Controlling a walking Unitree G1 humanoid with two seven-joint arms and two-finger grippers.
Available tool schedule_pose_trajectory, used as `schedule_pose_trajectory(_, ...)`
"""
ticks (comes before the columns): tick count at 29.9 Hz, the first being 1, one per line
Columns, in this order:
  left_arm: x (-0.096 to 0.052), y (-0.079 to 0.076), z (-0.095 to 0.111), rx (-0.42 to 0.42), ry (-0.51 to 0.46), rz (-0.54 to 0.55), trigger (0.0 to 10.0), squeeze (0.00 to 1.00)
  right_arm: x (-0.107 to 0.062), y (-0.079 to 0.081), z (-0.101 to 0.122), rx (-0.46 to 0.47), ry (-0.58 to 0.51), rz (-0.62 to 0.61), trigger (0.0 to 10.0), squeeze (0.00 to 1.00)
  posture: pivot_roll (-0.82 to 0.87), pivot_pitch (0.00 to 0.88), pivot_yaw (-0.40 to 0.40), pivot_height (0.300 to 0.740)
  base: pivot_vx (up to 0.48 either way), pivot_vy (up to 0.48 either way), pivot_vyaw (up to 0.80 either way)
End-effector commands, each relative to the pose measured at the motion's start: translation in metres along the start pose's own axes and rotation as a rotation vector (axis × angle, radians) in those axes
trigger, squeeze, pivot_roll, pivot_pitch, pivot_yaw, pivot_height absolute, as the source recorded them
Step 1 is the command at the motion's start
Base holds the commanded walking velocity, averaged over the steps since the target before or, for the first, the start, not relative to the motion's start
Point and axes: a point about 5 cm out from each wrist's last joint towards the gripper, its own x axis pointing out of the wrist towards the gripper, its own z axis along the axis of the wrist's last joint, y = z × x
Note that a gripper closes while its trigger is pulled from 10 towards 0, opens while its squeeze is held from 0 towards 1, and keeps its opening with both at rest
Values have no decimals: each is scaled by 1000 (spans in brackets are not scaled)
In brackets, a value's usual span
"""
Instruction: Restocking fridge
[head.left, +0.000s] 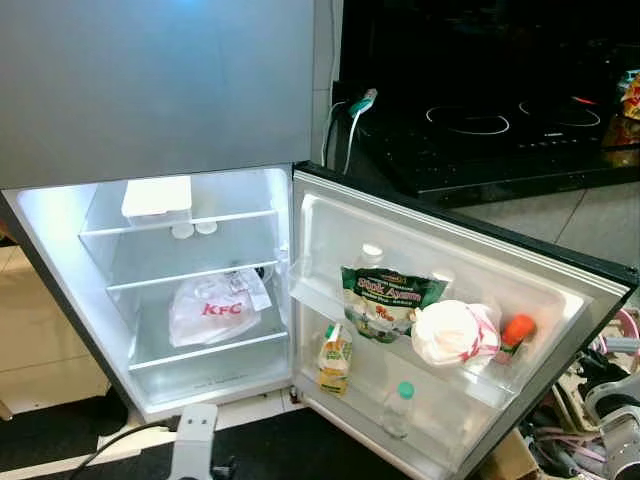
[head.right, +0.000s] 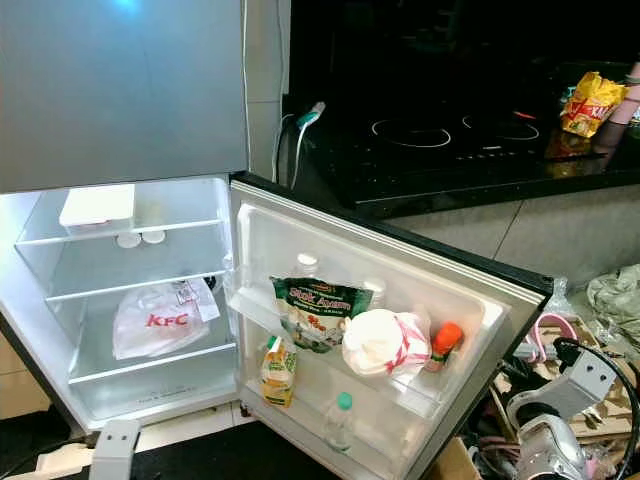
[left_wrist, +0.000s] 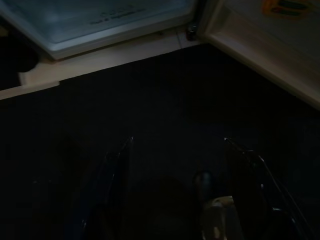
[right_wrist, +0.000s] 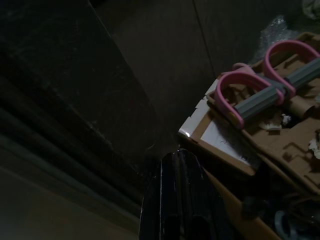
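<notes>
The fridge (head.left: 215, 395) stands open before me, lit inside. A white KFC bag (head.left: 213, 310) lies on a middle shelf and a white box (head.left: 157, 196) sits on the top shelf. The open door (head.left: 560, 275) has a rack holding a green food packet (head.left: 385, 297), a white tied bag (head.left: 452, 332), an orange-capped bottle (head.left: 514, 334) and a white-capped bottle (head.left: 371, 256). Lower down stand a juice carton (head.left: 335, 358) and a green-capped bottle (head.left: 399, 408). My left gripper (left_wrist: 178, 145) hangs open over the dark floor in front of the fridge. My right gripper (right_wrist: 175, 156) is shut, low beside the door.
A black hob (head.right: 450, 135) sits on the dark counter to the right, with a yellow snack packet (head.right: 590, 100) at its far end. A cable with a green plug (head.left: 362, 102) hangs beside the fridge. A cardboard box with pink-handled items (right_wrist: 260, 95) lies on the floor at right.
</notes>
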Motion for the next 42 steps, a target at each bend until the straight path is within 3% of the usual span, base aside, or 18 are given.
schedule_pose_trajectory(1,-2,5,-3,-8,9,6,10000,0,2,13,-8,32,21,117,0,0,-6,0,-52,738,0,0,0)
schedule_pose_trajectory(6,0,0,-2,-7,8,-1,10000,0,0,22,-17,66,61,260,0,0,-6,0,-52,738,0,0,0)
schedule_pose_trajectory(11,1,-12,-6,-8,10,-16,10000,0,-11,26,-41,84,201,428,0,0,-5,0,-55,738,0,0,0)
schedule_pose_trajectory(14,1,-12,-7,-9,11,-17,10000,0,-20,23,-54,98,281,478,0,0,-6,0,-56,738,0,0,0)
schedule_pose_trajectory(15,0,-10,-8,-10,13,-17,10000,0,-29,19,-66,120,360,516,0,0,-6,0,-56,738,0,0,0)
schedule_pose_trajectory(17,0,-10,-8,-10,13,-17,10000,0,-29,19,-66,120,360,516,0,0,-6,0,-56,738,0,0,0)
schedule_pose_trajectory(19,-2,-4,-8,-14,14,-10,10000,0,-46,8,-85,125,482,529,0,0,-5,0,-59,738,0,0,0)
schedule_pose_trajectory(21,-3,1,-9,-17,17,-1,10000,0,-63,-7,-105,43,611,477,0,0,-6,0,-59,738,0,0,0)
schedule_pose_trajectory(22,-3,1,-9,-17,17,-1,10000,0,-63,-7,-105,43,611,477,0,0,-6,0,-59,738,0,0,0)
schedule_pose_trajectory(23,-3,3,-9,-17,19,2,10000,0,-68,-15,-113,-37,664,411,1098,0,-6,0,-59,738,0,0,0)
schedule_pose_trajectory(24,-4,3,-9,-17,20,3,10000,0,-72,-20,-118,-90,693,371,0,0,-6,0,-59,738,0,0,0)
schedule_pose_trajectory(25,-4,3,-9,-17,20,3,10000,0,-72,-20,-118,-90,693,371,0,0,-6,0,-59,738,0,0,0)
schedule_pose_trajectory(26,-4,3,-10,-18,22,5,10000,0,-74,-29,-120,-180,698,268,0,0,-7,0,-60,738,0,0,0)
schedule_pose_trajectory(27,-4,1,-13,-18,28,6,10000,0,-77,-54,-113,-330,652,-34,863,0,-4,0,-61,738,0,0,0)
schedule_pose_trajectory(28,-4,0,-14,-17,30,6,10000,0,-79,-65,-108,-364,629,-170,10000,0,-4,0,-61,738,0,0,0)
schedule_pose_trajectory(30,-4,-2,-15,-17,32,7,10000,0,-79,-75,-98,-399,577,-305,10000,0,-4,0,-61,738,0,0,0)
schedule_pose_trajectory(33,-2,-9,-16,-11,36,6,10000,0,-75,-79,-84,-362,486,-403,10000,0,-4,0,-61,738,0,0,0)
schedule_pose_trajectory(42,-2,-20,-21,-7,45,4,10000,0,-55,-71,-58,-362,326,-510,10000,0,-8,0,-55,738,0,0,0)
